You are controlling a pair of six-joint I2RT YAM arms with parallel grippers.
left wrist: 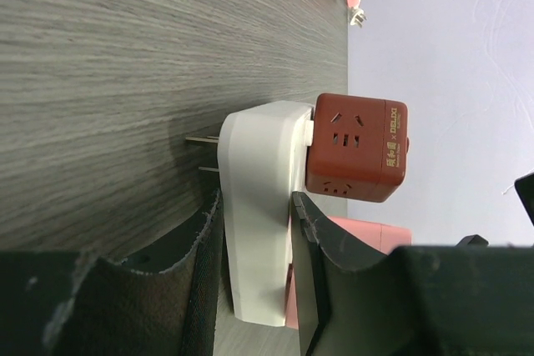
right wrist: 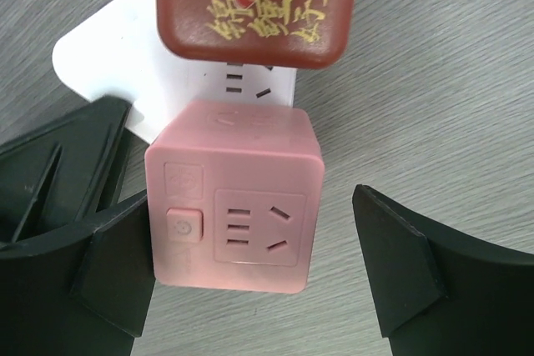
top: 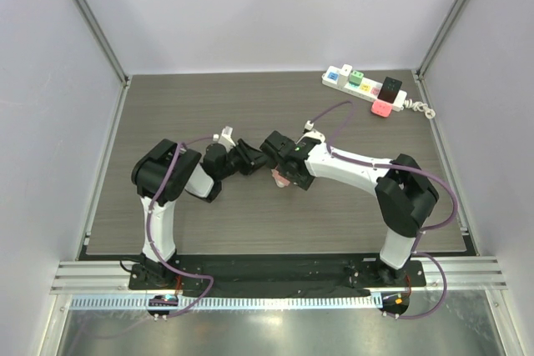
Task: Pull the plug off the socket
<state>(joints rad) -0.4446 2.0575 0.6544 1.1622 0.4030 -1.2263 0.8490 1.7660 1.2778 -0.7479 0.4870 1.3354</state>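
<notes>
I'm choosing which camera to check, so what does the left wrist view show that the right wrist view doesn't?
Only the left wrist: the metal prongs of the white socket block, and the left hand gripping both its sides. Only the right wrist: the power button on the pink cube and the gold pattern on the dark red cube. Both: the block and both cubes.

Plug (right wrist: 232,198) on socket (left wrist: 259,206), power strip (top: 367,87) behind right

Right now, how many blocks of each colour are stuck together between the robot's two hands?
White block: 1
Dark red cube: 1
Pink cube: 1
Total: 3
</notes>
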